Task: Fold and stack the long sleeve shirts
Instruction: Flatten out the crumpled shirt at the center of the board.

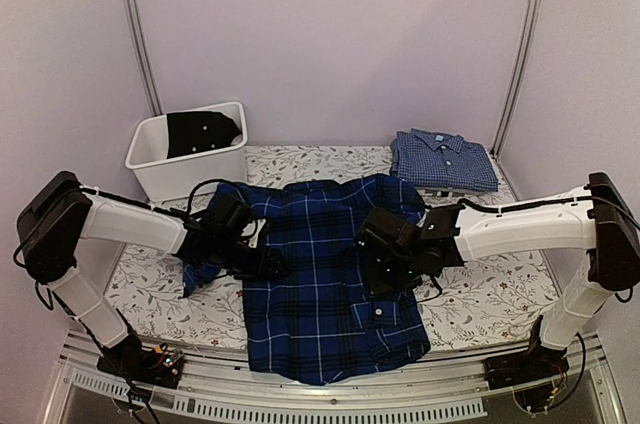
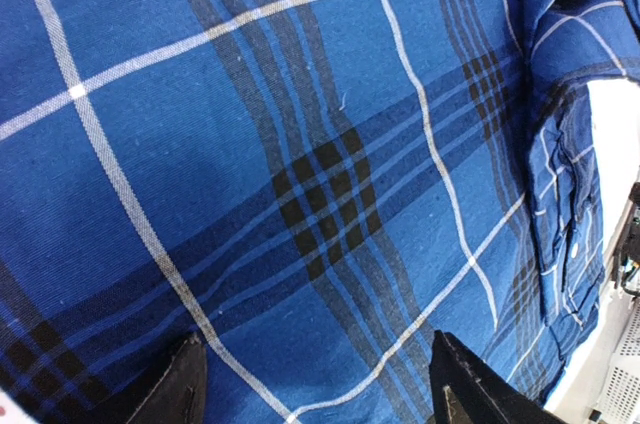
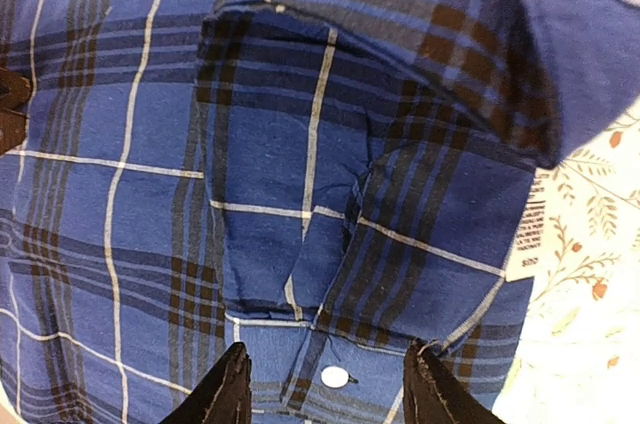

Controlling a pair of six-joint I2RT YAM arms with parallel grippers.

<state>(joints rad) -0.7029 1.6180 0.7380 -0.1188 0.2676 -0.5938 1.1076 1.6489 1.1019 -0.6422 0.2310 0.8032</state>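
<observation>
The left gripper (image 2: 315, 399) has its fingers (image 2: 178, 386) spread wide. Flat cloth of the plaid shirt (image 1: 325, 294) fills everything between and ahead of the tips. Out past the right-hand finger the cloth bunches into a doubled edge with a pale surface beyond it. The right gripper (image 3: 330, 399) is also parted, its fingers (image 3: 228, 392) standing either side of a white button (image 3: 335, 376). The button sits in the gap, just ahead of the tips, on a cuff-like band of the same shirt. Farther ahead a folded-over sleeve lies on the shirt's body. Beyond the right-hand finger a white label (image 3: 523, 244) shows at the cloth's edge, beside the floral table cover (image 3: 590, 284). Whether either pair of tips touches the fabric cannot be told. Only the overhead view shows the whole layout. The plaid shirt lies spread across the middle of the table, its near end reaching the table's near edge, with one gripper over each side of it. Well beyond the right gripper, at the far right, lies the lighter blue checked shirt (image 1: 443, 159), folded. Beyond the left gripper stands a white bin (image 1: 185, 176) holding a dark cloth (image 1: 203, 132).
</observation>
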